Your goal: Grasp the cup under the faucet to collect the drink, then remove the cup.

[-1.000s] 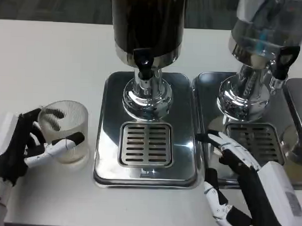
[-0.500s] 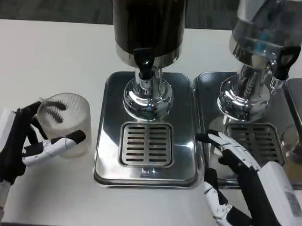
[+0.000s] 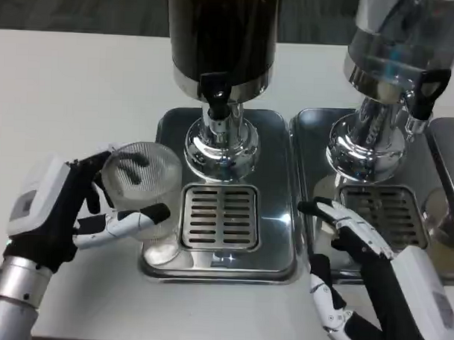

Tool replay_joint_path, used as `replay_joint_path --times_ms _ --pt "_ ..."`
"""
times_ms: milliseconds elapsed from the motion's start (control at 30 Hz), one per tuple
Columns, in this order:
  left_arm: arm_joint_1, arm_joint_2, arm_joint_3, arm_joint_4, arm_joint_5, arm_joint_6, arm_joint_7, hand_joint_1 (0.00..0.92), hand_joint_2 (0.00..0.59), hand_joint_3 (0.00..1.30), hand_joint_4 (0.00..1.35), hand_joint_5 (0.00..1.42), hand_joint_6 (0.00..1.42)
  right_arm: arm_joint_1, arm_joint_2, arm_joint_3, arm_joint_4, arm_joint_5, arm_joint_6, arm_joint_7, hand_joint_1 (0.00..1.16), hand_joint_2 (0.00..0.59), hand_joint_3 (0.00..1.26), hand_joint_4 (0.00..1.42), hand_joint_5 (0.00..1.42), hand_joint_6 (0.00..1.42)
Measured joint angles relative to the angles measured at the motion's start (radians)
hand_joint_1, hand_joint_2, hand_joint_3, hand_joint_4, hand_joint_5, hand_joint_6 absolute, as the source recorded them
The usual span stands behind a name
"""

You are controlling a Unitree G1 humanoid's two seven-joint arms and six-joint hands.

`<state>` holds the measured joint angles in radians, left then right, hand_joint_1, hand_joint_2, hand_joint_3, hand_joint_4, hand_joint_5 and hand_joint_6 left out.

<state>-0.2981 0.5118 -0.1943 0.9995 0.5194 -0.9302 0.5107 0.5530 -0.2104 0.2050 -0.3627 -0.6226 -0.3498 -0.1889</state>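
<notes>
The left hand (image 3: 57, 216), fingers (image 3: 132, 223) wrapped around the cup (image 3: 140, 189), carries it over the tray's (image 3: 169, 127) left edge (right hand (image 3: 358, 249) spread, idle), and next must set it on the grate (image 3: 220, 217) beneath the faucet (image 3: 217, 91).

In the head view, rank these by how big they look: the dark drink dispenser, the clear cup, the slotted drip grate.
1. dark drink dispenser, clearly largest.
2. and 3. slotted drip grate and clear cup look alike in size; the cup is held up nearer the camera, so unranked.
</notes>
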Motion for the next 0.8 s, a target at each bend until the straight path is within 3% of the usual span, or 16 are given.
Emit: replay_joint_path --times_ms 633,800 --pt "-0.087 -0.097 -0.061 0.072 0.037 0.043 -0.035 0.314 0.154 0.57 0.64 0.88 1.11 0.039 0.011 -0.002 -0.037 -0.001 -0.007 -0.002 0.57 0.572 0.24 0.15 0.13 0.34" --pt "-0.109 -0.106 -0.064 0.085 0.037 0.044 -0.038 0.314 0.154 0.57 0.64 0.88 1.11 0.047 0.013 -0.002 -0.039 -0.002 -0.007 -0.002 0.57 0.572 0.24 0.15 0.14 0.34"
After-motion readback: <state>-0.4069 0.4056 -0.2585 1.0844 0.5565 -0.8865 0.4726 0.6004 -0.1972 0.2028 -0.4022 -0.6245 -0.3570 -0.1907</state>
